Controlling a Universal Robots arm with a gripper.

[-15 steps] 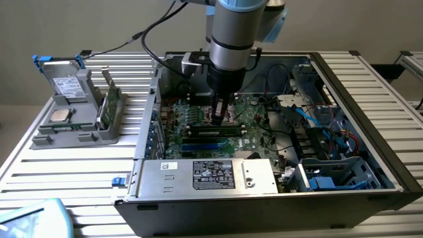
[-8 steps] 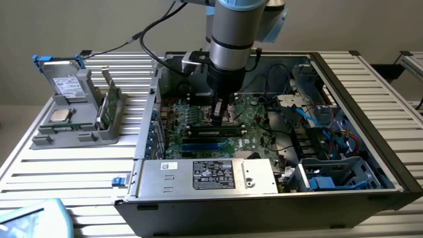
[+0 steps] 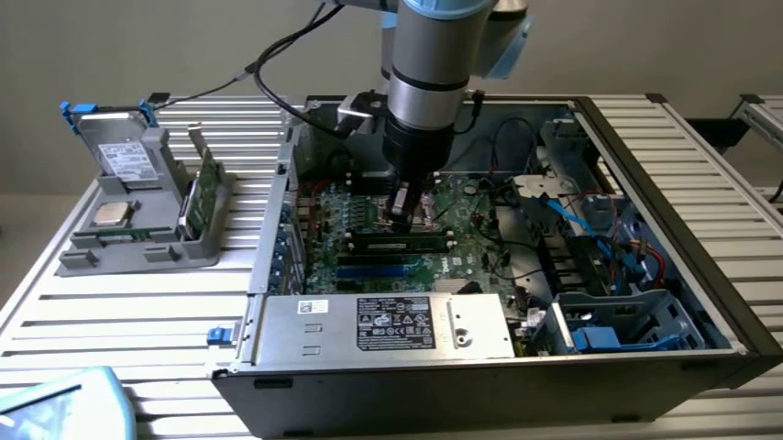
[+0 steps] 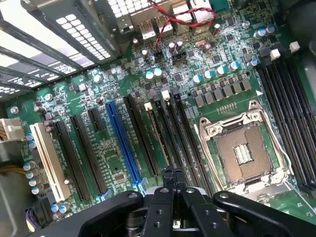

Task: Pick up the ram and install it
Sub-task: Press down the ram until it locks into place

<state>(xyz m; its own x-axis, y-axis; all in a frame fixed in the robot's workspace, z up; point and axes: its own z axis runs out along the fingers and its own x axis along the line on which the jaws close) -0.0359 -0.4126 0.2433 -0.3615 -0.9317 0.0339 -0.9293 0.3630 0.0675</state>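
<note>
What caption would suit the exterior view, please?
Shut gripper over the green motherboard near a long dark ram stick seated in a slot.

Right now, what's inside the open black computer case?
A green motherboard with a dark memory stick seated, the shut hand over it, blue cables. The silver power supply covers the front.

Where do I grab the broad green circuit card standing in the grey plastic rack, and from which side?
Take the broad green circuit card by its free upper edge, coming from above and pinching across its thin flat faces. It stands on edge in the grey plastic rack, whose walls cover its lower part.
</note>
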